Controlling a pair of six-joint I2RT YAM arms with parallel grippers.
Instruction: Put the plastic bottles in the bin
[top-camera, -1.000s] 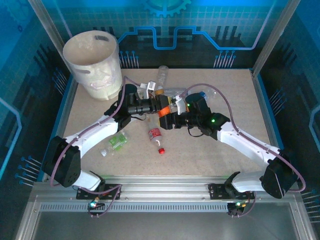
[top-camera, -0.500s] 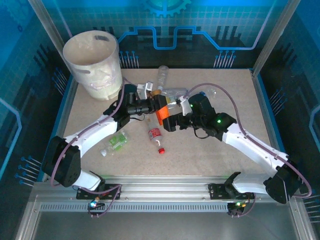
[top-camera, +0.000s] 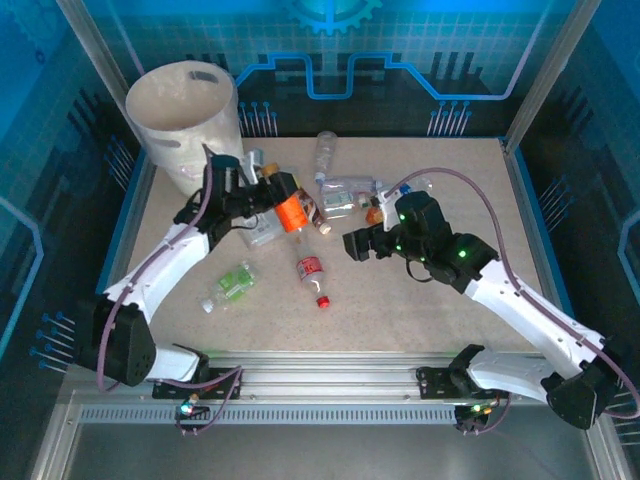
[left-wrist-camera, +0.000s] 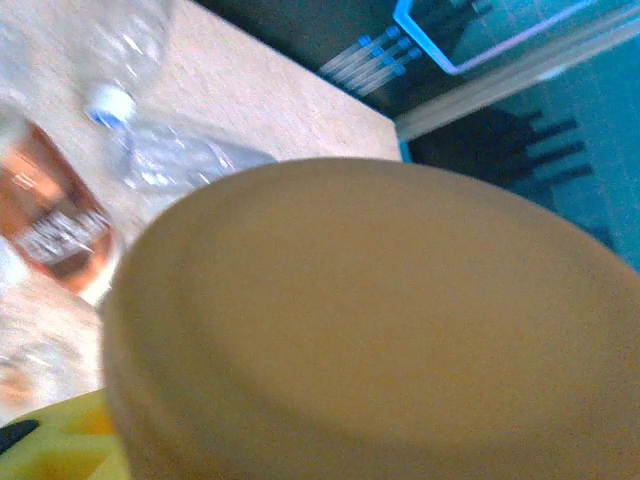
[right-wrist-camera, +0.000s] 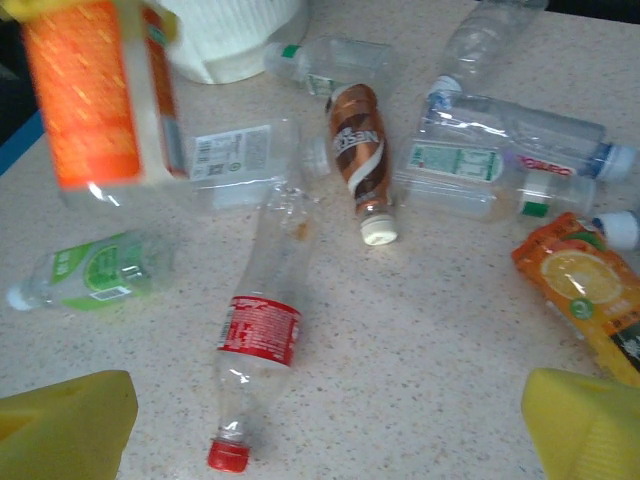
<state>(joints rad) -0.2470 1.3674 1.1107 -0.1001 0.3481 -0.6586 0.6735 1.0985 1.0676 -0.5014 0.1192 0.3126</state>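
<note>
A beige speckled tabletop (top-camera: 430, 310) is lying inside an aluminium frame (top-camera: 320, 366). Blue panels (top-camera: 420, 50) printed with circuit lines are closing it in at the back and sides.

The bin (top-camera: 185, 120) is standing upright at the far-left corner. It is white and slightly tapered, with an oval cut-out near its rim and a translucent liner inside.

The plastic bottles (right-wrist-camera: 480, 170) are lying loose on their sides across the middle of the tabletop. They are small and clear, some of them dented.

- A red-labelled bottle (right-wrist-camera: 257, 340) with a red cap is lying nearest the right wrist camera.
- A green-labelled bottle (right-wrist-camera: 92, 270) is lying to its left in that view.
- A brown-labelled bottle (right-wrist-camera: 358, 148) with a white cap is lying beyond it.
- A crushed orange-print bottle (right-wrist-camera: 583, 290) is lying at the right edge.

The left gripper (top-camera: 278, 198) is clamping an orange-labelled bottle (top-camera: 292, 214), holding it near the bin but not over it. From the right wrist this bottle is showing blurred and raised in front of the bin's base. In the left wrist view a blurred tan round shape (left-wrist-camera: 380, 320) is sitting close against the lens, and I cannot tell what it is.

The right gripper (top-camera: 353, 244) is hovering above the table's middle. Its yellow fingers (right-wrist-camera: 65, 425) are standing wide apart with the red-capped bottle's neck showing on the tabletop between them.
</note>
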